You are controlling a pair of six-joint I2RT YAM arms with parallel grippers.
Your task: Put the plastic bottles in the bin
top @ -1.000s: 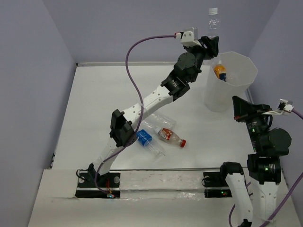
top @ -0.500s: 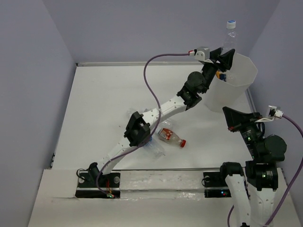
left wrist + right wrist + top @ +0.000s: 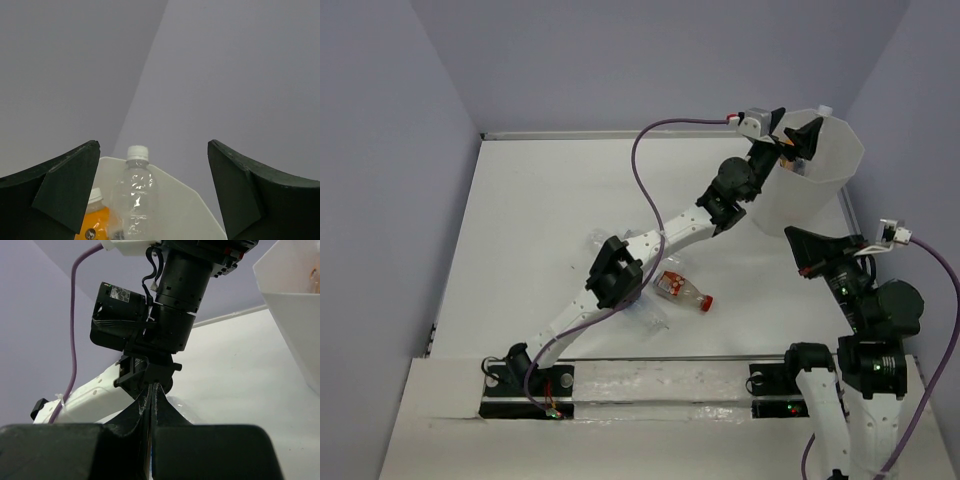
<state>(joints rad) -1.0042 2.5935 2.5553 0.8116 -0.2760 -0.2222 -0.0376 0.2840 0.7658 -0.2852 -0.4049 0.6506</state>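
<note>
My left gripper (image 3: pixel 795 135) hangs open over the bin (image 3: pixel 820 190), a translucent white tub at the back right. In the left wrist view the fingers (image 3: pixel 65 190) stand wide apart with nothing between them (image 3: pixel 152 147). Below them a clear bottle (image 3: pixel 134 197) with a white cap stands upright in the bin (image 3: pixel 175 210) beside an orange bottle (image 3: pixel 95 220). A red-labelled bottle (image 3: pixel 680 290) lies on the table. A clear bottle (image 3: pixel 650 318) lies partly hidden under the left arm's elbow. My right gripper (image 3: pixel 798 245) is shut and empty, raised near the bin's front; its pads (image 3: pixel 145 400) are pressed together.
The left arm (image 3: pixel 670 230) stretches diagonally across the table from its base to the bin, with its purple cable (image 3: pixel 645 150) looping above. The bin's wall (image 3: pixel 295 305) stands close on the right of the right wrist view. Lilac walls close in the table on three sides.
The left gripper swung right over the bin while holding the clear bottle upright, then opened. The bottle dropped into the bin. The right arm shifted slightly left.
</note>
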